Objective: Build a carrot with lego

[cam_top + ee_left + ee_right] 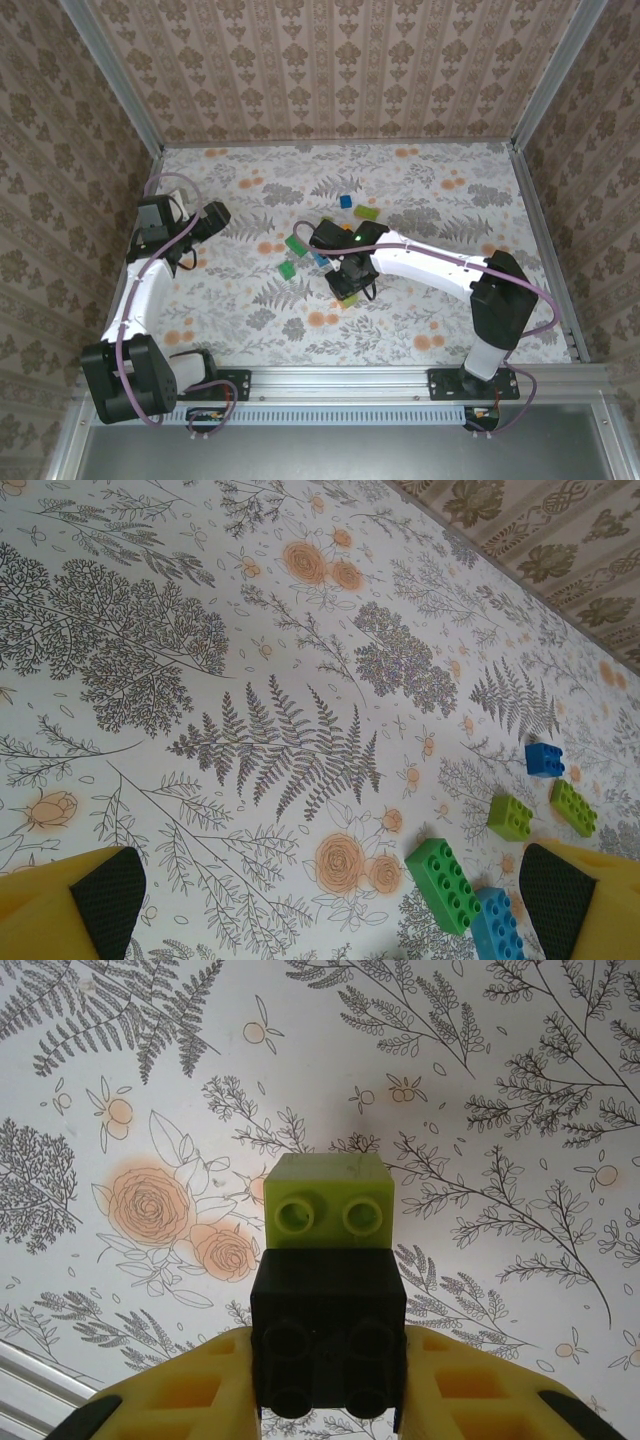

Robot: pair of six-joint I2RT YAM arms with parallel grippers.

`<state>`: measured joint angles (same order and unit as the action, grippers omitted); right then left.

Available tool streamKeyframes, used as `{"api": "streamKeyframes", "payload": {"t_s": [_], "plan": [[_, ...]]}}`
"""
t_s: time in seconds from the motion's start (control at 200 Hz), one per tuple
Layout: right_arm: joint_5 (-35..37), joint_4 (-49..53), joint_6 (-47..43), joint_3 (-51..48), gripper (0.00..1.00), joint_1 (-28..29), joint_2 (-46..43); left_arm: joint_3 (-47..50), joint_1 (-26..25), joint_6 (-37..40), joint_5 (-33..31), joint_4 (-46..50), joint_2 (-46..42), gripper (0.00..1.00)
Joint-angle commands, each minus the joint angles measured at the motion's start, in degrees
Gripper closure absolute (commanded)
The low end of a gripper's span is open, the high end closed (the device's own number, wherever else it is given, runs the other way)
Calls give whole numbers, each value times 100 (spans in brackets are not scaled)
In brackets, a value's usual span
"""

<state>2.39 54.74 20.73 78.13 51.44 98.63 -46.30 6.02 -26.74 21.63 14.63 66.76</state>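
Lego (328, 1260) — glossy black brick (328, 1310) plus studded lime cube (328, 1195) — in right pincer (328, 1392).

Top external: fixed high at near edge, angled down; whole worktop (420, 180) covered from afar. Left wrist: aimed low across worktop past left tool (335, 895) toward back wall (520, 530); blue brick (544, 759) shared with top view. Right wrist: held close above worktop, right tool (325, 1405) at lower edge.

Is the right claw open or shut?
Shut on the black brick: fingers of the right claw press both its sides. A lime brick is joined to it.
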Motion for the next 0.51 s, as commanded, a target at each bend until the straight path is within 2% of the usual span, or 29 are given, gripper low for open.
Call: {"api": "streamKeyframes", "payload": {"t_s": [0.0, 0.5], "plan": [[77, 412, 304, 10, 69, 24, 302, -237, -34, 144, 8, 74, -5, 0], [-322, 969, -319, 124, 68, 57, 1047, -252, -38, 153, 47, 65, 3, 0]]}}
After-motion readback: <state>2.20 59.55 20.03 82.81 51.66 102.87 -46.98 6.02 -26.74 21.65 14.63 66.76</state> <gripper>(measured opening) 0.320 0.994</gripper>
